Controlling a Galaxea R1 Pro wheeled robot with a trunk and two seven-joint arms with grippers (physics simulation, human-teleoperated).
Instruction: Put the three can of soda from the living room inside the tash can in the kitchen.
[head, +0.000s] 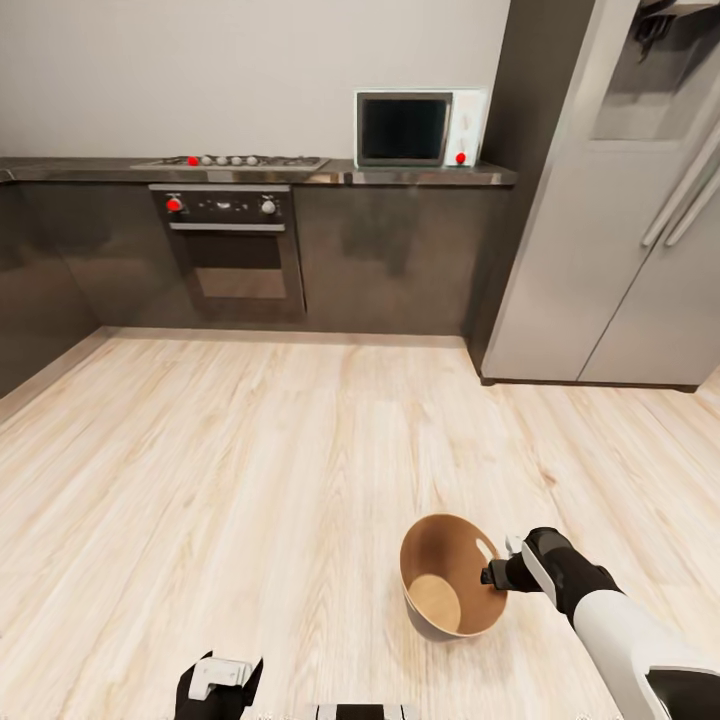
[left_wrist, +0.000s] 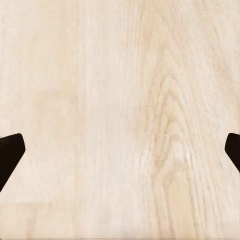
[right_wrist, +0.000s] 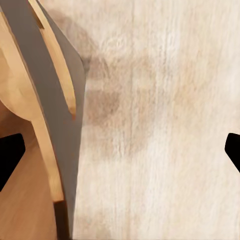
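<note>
Head view: right claw spread wide across the rim of the tash can, one fingertip inside. Left claw spread wide over bare wooden floor. Bucket: grey outside, brown inside, tilted, in the kitchen before the fridge. No readable writing.

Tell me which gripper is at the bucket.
The right gripper: it sits at the rim of the tilted bucket, one finger on each side of its wall. The left gripper hangs apart over bare wood floor.
</note>
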